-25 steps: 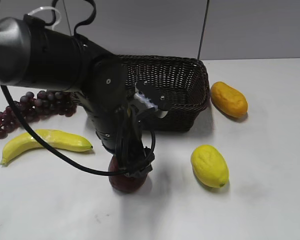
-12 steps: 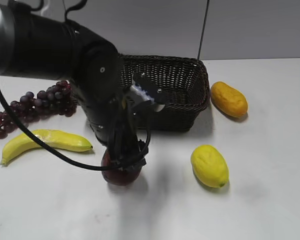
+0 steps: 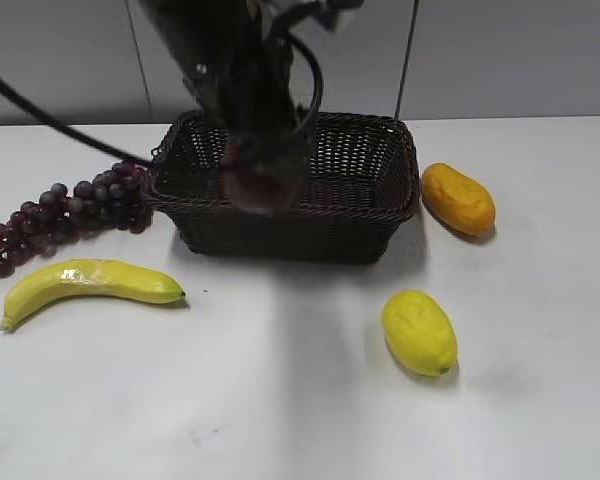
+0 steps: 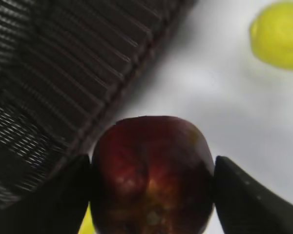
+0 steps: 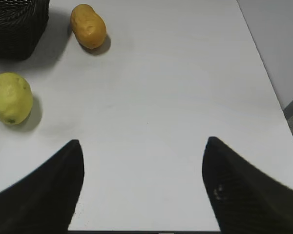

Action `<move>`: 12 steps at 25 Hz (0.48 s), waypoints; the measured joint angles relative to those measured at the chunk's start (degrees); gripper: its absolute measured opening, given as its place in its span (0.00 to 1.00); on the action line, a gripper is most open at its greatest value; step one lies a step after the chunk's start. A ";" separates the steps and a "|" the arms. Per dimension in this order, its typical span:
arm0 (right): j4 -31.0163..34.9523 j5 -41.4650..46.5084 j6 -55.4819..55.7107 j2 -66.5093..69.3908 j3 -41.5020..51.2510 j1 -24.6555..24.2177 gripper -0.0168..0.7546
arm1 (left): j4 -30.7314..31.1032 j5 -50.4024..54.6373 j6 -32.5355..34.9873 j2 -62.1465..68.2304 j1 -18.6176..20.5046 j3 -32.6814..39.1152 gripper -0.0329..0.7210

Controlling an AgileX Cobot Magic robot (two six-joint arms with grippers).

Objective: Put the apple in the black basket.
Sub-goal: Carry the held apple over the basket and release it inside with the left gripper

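Counting across the white counter (image 3: pixel 540 380): one apple (image 3: pixel 262 178), one black basket (image 3: pixel 370 190), one lemon (image 3: pixel 419 331), one orange oblong fruit (image 3: pixel 458 198), one banana (image 3: pixel 85 284), one bunch of dark grapes (image 3: pixel 65 208); the left hand (image 4: pixel 152 170) is clenched on the apple, a dark finger (image 4: pixel 63 195) pressed to each side of it; the blurred apple hangs off the counter at upper centre of the exterior frame, in front of the basket's near rim; the right hand (image 5: pixel 142 183) sits spread wide, grasping nothing, above bare counter.
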 joint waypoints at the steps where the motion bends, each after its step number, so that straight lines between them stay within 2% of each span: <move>1: 0.00 0.00 0.00 0.00 0.00 0.00 0.76 | 0.35 -1.33 0.05 0.00 0.18 -1.60 0.77; 7: 0.00 0.00 0.00 0.00 0.00 0.00 0.76 | 1.22 -16.61 0.05 1.92 2.97 -5.76 0.77; 12: 0.00 0.00 0.00 0.00 0.00 0.00 0.76 | 1.46 -19.07 0.05 8.10 5.98 -5.76 0.77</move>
